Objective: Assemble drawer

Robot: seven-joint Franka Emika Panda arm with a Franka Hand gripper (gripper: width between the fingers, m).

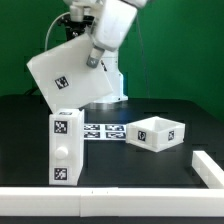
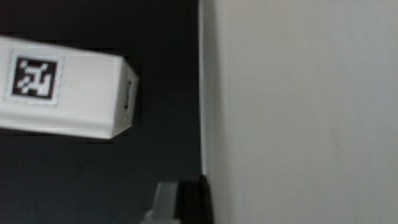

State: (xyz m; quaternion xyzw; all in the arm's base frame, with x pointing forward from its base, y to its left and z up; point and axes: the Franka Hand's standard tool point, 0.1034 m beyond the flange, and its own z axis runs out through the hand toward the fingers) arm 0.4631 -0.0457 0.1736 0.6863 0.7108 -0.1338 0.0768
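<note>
My gripper (image 1: 95,57) is shut on the edge of the large white box casing (image 1: 68,70) and holds it tilted in the air at the exterior view's upper left. In the wrist view the casing's wall (image 2: 302,110) fills one side, and my gripper (image 2: 203,205) clamps its edge with one finger (image 2: 182,203) showing. A knobbed white tray (image 1: 63,150) stands on end below the casing, with tags on its face; it also shows in the wrist view (image 2: 68,88). A second open-topped tray (image 1: 156,132) lies on the black table at the exterior view's right.
The marker board (image 1: 104,130) lies flat between the two trays. A white rail (image 1: 60,203) runs along the table's front edge and another (image 1: 206,168) stands at the exterior view's right. The robot's white base (image 1: 105,85) stands behind.
</note>
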